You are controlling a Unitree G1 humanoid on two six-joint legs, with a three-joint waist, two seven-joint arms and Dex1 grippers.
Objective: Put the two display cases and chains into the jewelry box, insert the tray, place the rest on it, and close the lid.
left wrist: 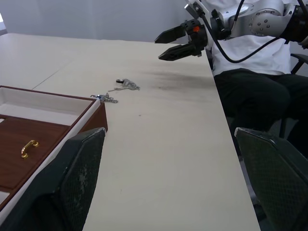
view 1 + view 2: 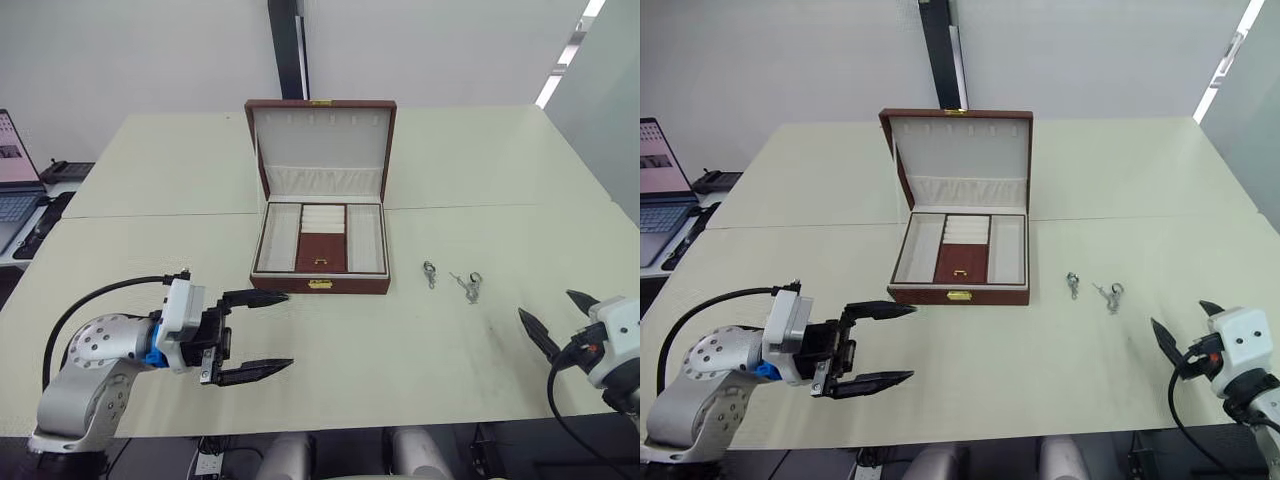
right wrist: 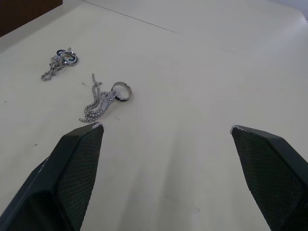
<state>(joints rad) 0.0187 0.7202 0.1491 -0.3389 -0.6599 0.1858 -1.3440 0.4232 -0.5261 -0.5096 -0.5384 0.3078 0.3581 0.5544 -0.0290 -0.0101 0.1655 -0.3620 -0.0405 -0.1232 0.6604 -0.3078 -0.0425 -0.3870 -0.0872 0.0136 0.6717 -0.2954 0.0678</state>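
Hovering low over the table's (image 2: 150, 180) near edge, the left gripper (image 2: 262, 334) points right with fingers spread wide, grasping nothing. Right gripper (image 2: 558, 318) sits near the right corner, also released. Between them is plenty of bare tabletop. The jewelry box (image 2: 321, 195) stands open, tray (image 2: 321, 252) inside; 2 chains (image 2: 451, 279) lie just right of it.

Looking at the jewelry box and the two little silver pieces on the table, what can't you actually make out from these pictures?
- Jewelry box: what lies under the brown tray is hidden by the tray, in both eye views.
- Two silver pieces: too small in the eye views; the right wrist view shows rings and chain, not how they join.
- Laptop: cut off by the left eye view's edge.
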